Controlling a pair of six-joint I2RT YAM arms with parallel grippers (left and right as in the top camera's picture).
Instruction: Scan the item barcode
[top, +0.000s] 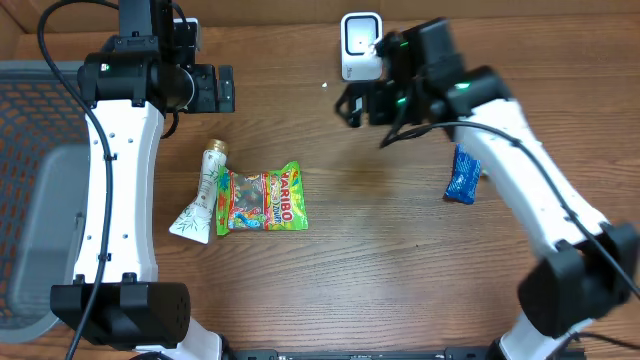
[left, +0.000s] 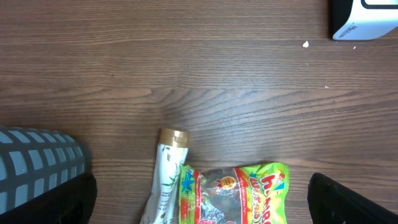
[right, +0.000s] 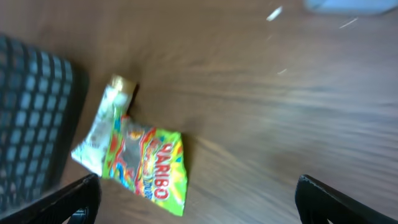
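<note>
The mesh basket (top: 30, 120) sits at the left edge of the desk (top: 380, 250); I cannot tell what it holds. The Haribo bag (top: 265, 198) lies mid-desk, touching a white tube (top: 203, 195). A blue packet (top: 463, 175) lies partly under my right arm, and the scanner (top: 360, 45) is at the far edge. My left tool (top: 222, 90) and right tool (top: 352, 103) both gape wide, holding nothing.
</note>
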